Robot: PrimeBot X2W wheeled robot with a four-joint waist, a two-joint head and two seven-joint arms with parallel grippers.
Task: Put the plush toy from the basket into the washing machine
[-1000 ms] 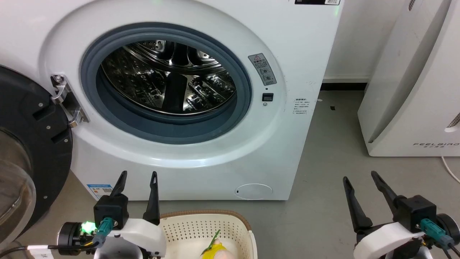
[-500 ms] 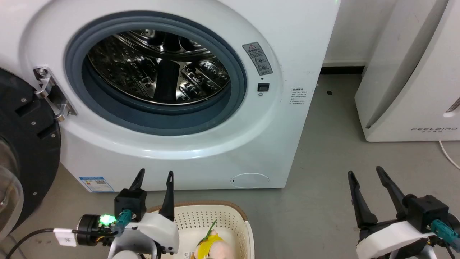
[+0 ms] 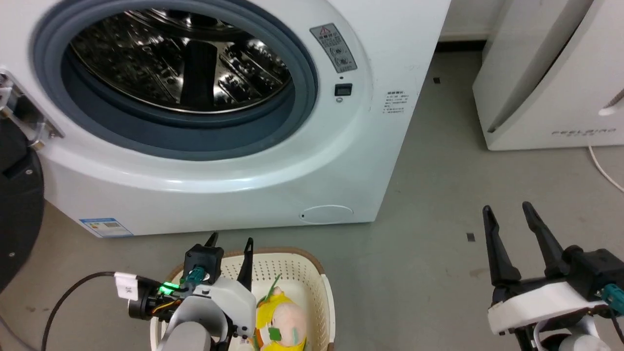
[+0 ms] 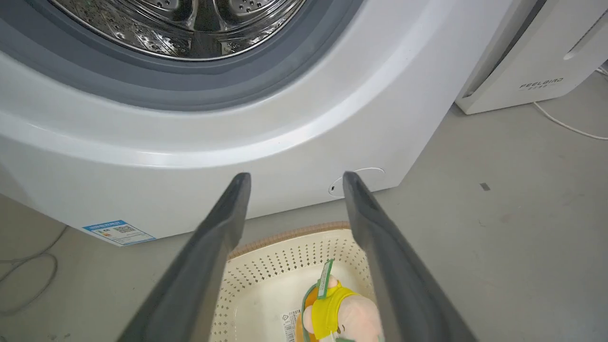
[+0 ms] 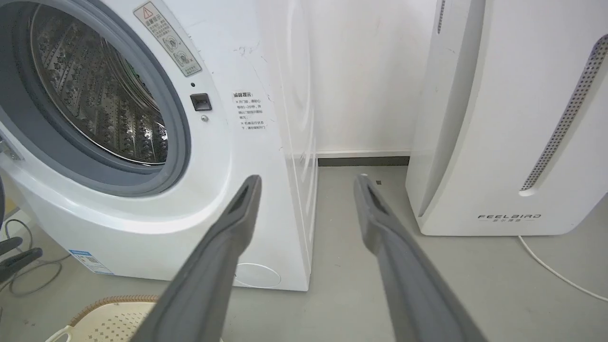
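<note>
— Head view: left pincer (image 3: 230,240), fingers apart, is hovering over the basket (image 3: 292,253) holding the plush toy (image 3: 280,317); right pincer (image 3: 507,208), also apart, is idling aside.
— Left wrist view: reaching seems underway; next calls for lowering around the plush toy and closing.
— Right wrist view: washing machine (image 5: 228,190) is gaping open.

The grey floor (image 3: 438,204) carries the washing machine (image 3: 234,195) across the upper left of the frame, the basket (image 3: 297,273) near it at bottom centre, a white appliance (image 3: 551,87) upper right, and a white cable (image 3: 602,168) beside that.
</note>
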